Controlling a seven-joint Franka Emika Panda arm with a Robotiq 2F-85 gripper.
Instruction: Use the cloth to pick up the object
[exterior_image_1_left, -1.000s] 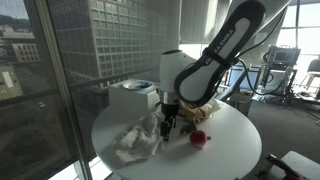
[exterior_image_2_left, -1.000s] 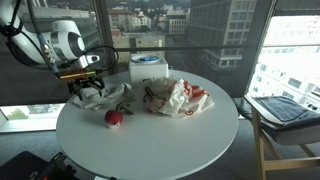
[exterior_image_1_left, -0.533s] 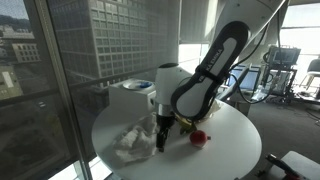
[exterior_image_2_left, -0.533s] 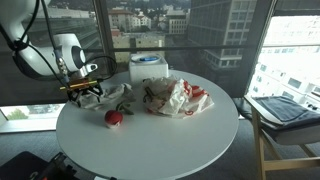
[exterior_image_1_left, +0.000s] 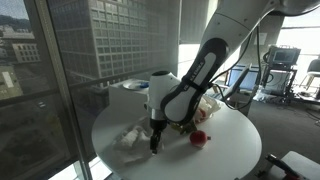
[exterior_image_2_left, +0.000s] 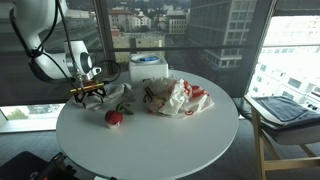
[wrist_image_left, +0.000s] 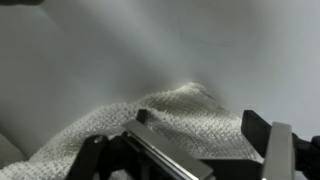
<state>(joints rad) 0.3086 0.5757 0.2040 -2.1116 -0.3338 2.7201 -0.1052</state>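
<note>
Overall, a round white table (exterior_image_2_left: 150, 145) beside a window, seen in both exterior views; the gripper (exterior_image_2_left: 88, 96) is lowered onto the cloth (exterior_image_2_left: 110, 94) near the table's edge; in the wrist view its fingers (wrist_image_left: 275, 148) stand spread wide apart, with the cloth lying beneath and between them and nothing pinched; the cloth is pale off-white, coarsely woven and rumpled into a low heap; a small red object (exterior_image_2_left: 113, 118) rests on the table just beside the cloth, apart from the gripper; a crumpled bag (exterior_image_2_left: 178, 97) lies at the centre; a white box (exterior_image_2_left: 148, 68) stands behind it.
</note>
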